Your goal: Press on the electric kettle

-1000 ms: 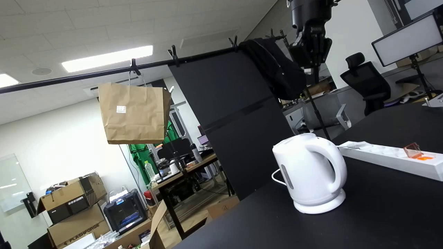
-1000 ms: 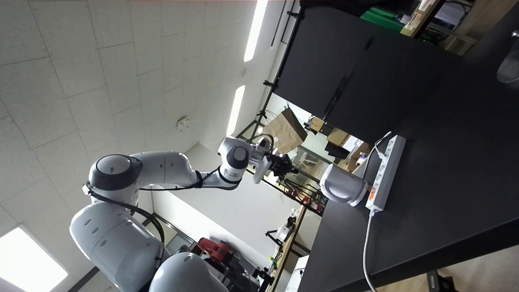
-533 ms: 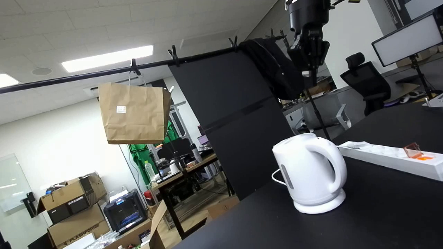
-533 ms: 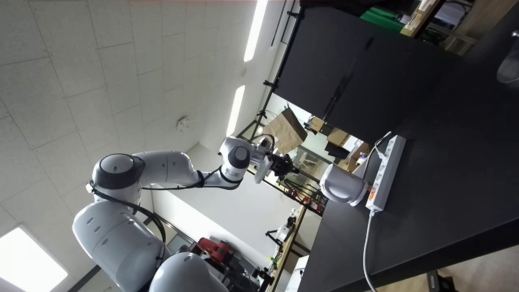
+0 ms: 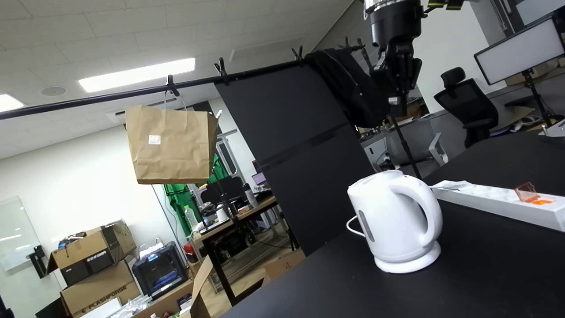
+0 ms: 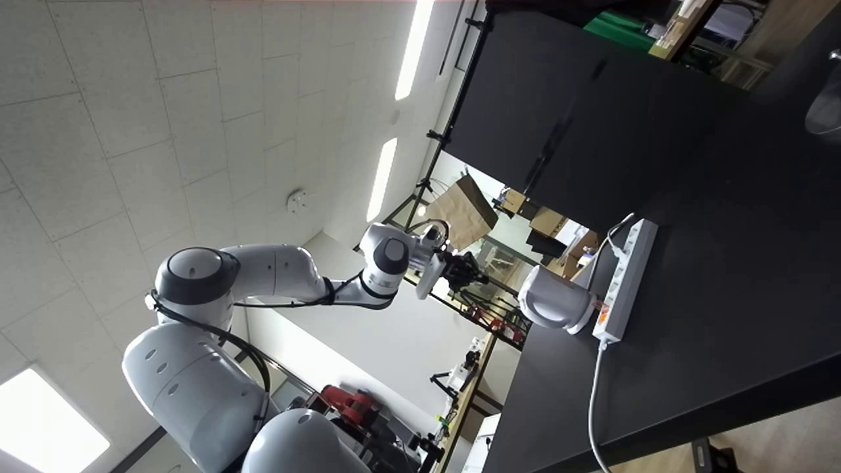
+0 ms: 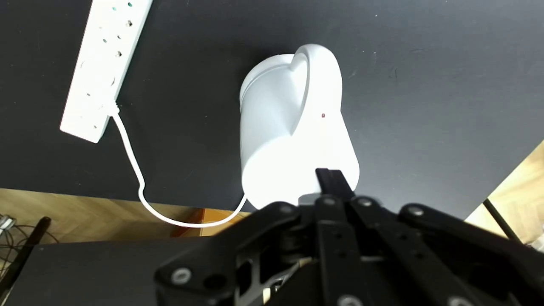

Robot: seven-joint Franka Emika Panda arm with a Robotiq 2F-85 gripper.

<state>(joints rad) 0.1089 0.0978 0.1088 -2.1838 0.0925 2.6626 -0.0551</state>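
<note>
The electric kettle is a white rounded jug that stands upright on its round base on the black table. It shows in both exterior views (image 5: 382, 216) (image 6: 552, 299), and from above in the wrist view (image 7: 293, 153), where its lid is overexposed and a small red dot shows near the top of the handle. My gripper (image 5: 399, 110) is shut and empty, pointing down, above the kettle and apart from it. It also shows in an exterior view (image 6: 485, 278). In the wrist view the closed fingertips (image 7: 328, 171) overlap the lid and hide part of it.
A white power strip (image 5: 499, 201) with an orange switch lies beside the kettle on the black table (image 5: 353, 287). The kettle's white cord (image 7: 142, 187) runs to it past the table edge. A black panel (image 6: 578, 98) stands behind the table.
My gripper has moved down a little, slightly nearer the kettle, and stays shut. The kettle and power strip have not moved.
</note>
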